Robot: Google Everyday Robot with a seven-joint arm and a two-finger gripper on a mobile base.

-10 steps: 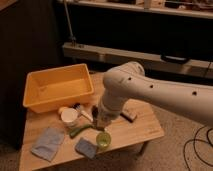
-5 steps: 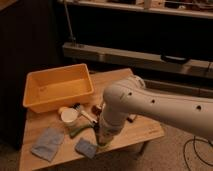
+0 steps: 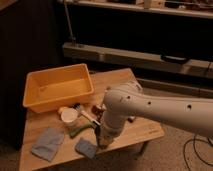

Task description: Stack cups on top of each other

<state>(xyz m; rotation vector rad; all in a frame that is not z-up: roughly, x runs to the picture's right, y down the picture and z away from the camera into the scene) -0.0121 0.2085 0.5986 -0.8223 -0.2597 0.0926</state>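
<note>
The white arm [image 3: 160, 107] enters from the right edge of the frame, bends at a bulky elbow near the centre and angles down to the lower centre. There the claw [image 3: 103, 141] points downward, closed.

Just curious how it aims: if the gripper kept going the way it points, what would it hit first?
The gripper, low over the front of the table, points down. It would probably touch the green cup first, right beside the small blue cloth; whatever lies directly under it is hidden.

Dim warm light, soft overall blur, dark background; end effector [image 3: 102, 139] indistinct, low over the table [image 3: 146, 133] front.
</note>
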